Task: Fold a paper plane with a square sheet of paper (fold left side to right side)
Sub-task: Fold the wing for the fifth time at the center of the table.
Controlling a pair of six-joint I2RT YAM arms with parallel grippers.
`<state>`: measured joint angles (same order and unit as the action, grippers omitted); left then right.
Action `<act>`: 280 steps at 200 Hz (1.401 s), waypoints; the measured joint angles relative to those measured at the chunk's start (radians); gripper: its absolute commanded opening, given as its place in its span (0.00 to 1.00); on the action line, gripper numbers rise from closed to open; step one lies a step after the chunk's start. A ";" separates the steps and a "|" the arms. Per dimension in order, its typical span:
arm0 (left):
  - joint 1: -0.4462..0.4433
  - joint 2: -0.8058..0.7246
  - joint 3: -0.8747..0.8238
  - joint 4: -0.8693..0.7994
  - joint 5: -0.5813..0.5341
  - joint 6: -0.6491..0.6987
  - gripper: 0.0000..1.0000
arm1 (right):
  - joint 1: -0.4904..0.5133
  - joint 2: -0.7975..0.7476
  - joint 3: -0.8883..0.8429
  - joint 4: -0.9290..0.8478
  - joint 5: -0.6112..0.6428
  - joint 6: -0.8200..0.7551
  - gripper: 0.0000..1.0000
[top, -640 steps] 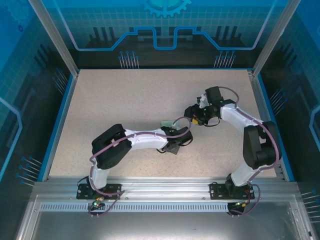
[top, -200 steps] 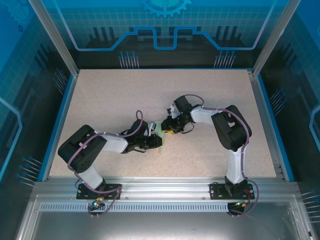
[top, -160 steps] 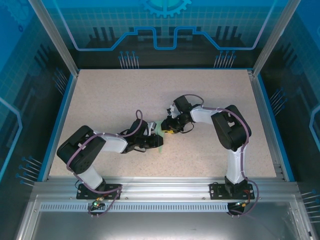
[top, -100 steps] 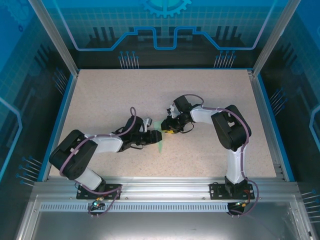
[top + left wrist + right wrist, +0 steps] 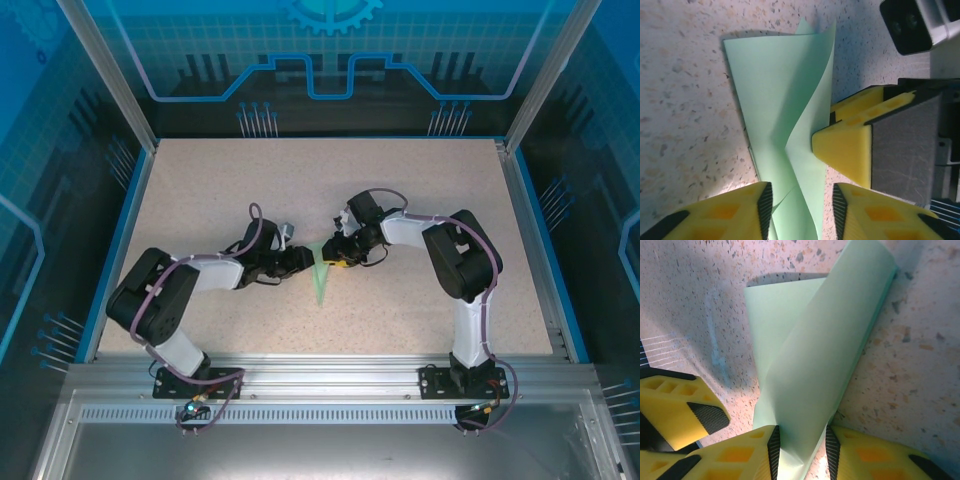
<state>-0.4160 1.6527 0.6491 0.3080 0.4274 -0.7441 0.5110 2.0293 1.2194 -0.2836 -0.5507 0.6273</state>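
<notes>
The right gripper [image 5: 801, 440] pinches the paper plane [image 5: 810, 365] while the left gripper [image 5: 801, 200] loosely straddles it, part open, having drawn back toward 9 o'clock since a second ago.

Overhead from behind, both wrists close (facing down), sharing paper [image 5: 775, 100]

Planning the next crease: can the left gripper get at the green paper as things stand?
Probably yes: the left gripper straddles one end of the sheet of paper, jaws apart. The right gripper appears to pinch the raised flap close beside it, so room is tight.
</notes>
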 measured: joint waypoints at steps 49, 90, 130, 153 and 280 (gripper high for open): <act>0.000 0.072 0.024 0.035 0.019 -0.020 0.37 | 0.000 0.000 0.000 0.000 0.000 0.000 0.33; 0.001 0.104 0.036 0.064 0.039 -0.043 0.33 | 0.000 0.000 0.000 0.000 0.000 0.000 0.33; 0.001 0.127 0.045 0.088 0.050 -0.047 0.27 | 0.000 0.000 0.000 0.000 0.000 0.000 0.33; 0.001 0.145 0.049 0.095 0.057 -0.055 0.19 | 0.000 0.000 0.000 0.000 0.000 0.000 0.33; 0.001 0.117 0.048 0.033 -0.006 -0.032 0.01 | 0.000 -0.001 0.000 0.001 -0.007 -0.004 0.38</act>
<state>-0.4152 1.7695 0.6968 0.3412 0.4213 -0.7765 0.5110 2.0285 1.2194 -0.2825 -0.5575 0.6235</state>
